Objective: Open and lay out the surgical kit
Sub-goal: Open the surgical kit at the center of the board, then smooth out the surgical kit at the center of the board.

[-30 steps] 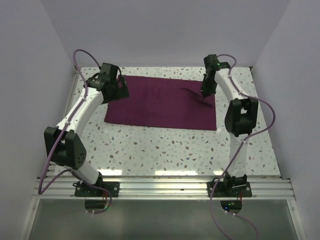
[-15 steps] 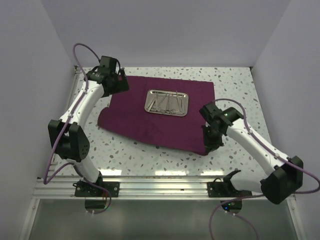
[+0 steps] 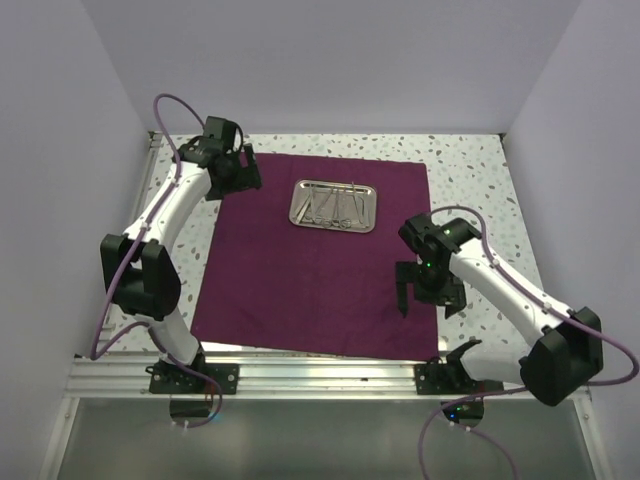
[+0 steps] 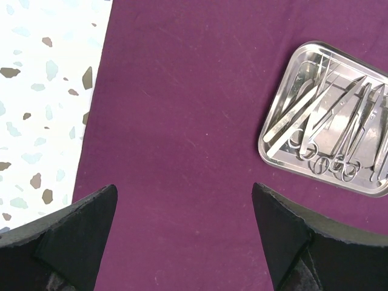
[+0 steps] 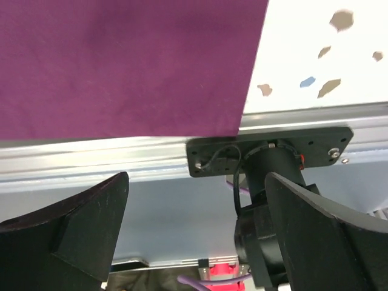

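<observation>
The plum cloth wrap (image 3: 300, 285) lies spread flat on the table, its near edge by the front rail. On its far half sits the steel tray (image 3: 333, 205), holding several silver ring-handled instruments and tweezers (image 4: 330, 121). My left gripper (image 3: 248, 172) hovers open over the cloth's far left corner, and the left wrist view shows bare cloth (image 4: 182, 121) between its fingers (image 4: 79, 242). My right gripper (image 3: 428, 298) stands open and empty just above the cloth's right edge near the front. In the right wrist view the cloth's near right corner (image 5: 230, 121) lies ahead of that gripper (image 5: 197, 176).
Speckled white tabletop (image 3: 480, 190) borders the cloth on the left, right and back. The aluminium front rail (image 3: 320, 375) carries both arm bases, and the right base plate (image 5: 270, 154) shows in the right wrist view. Pale walls close in three sides.
The cloth's near half has been pulled toward the front rail and now lies flat. My right gripper moved much nearer and opened, letting go of the cloth. The left arm barely shifted.
</observation>
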Robot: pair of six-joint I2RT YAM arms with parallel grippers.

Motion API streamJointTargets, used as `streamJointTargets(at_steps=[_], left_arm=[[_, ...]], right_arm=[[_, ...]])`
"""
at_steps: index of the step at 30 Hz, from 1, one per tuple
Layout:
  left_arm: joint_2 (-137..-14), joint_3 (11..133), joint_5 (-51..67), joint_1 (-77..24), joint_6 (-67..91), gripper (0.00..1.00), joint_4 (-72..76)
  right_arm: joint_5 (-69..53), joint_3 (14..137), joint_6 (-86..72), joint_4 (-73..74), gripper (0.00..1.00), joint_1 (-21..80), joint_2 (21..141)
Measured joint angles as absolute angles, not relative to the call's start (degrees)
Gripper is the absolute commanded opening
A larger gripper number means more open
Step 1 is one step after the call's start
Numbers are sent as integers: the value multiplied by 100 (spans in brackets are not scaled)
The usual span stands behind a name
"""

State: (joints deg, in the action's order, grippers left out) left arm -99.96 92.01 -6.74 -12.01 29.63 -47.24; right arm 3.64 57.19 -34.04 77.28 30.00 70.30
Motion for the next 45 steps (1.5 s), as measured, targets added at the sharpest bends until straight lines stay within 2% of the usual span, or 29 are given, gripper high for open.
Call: streamJointTargets(at_steps=[8, 14, 22, 27, 34, 40, 42, 43, 44, 45], left_arm=[[-10003, 9236, -679, -1201, 2956, 98, -4742], [-10405, 9723, -537, -1090, 2934, 97, -4630], [-11054, 9741, 198, -180, 2906, 95, -3699], [-11695, 9808, 419, 73, 2875, 90, -3135], [-12787, 10370, 576, 73, 2840, 84, -2926], [-13161, 10685, 491, 73, 2812, 81, -2961], [-13220, 10753, 427, 71, 2799, 76, -2971], [-13246, 10761, 421, 71, 2803, 72, -2976], [-13288, 10763, 403, 69, 2797, 65, -2974], [-13297, 10783, 408, 64, 2816, 62, -2965]], right_arm=[[794, 8082, -3297, 7693, 98, 2788, 8654], [552, 9419, -3033, 6969, 98, 1594, 10353], [266, 11609, -2886, 6377, 98, 270, 12803], [-30, 11775, -2908, 6020, 97, -99, 13076], [-167, 11815, -3004, 5494, 91, -5, 13190], [-209, 11839, -3046, 5166, 90, 32, 13644], [-204, 11841, -3063, 5111, 85, 30, 13651], [-211, 11841, -3065, 5043, 80, 30, 13655], [-207, 11841, -3063, 5028, 71, 30, 13670], [-222, 11841, -3061, 5006, 67, 25, 13670]])
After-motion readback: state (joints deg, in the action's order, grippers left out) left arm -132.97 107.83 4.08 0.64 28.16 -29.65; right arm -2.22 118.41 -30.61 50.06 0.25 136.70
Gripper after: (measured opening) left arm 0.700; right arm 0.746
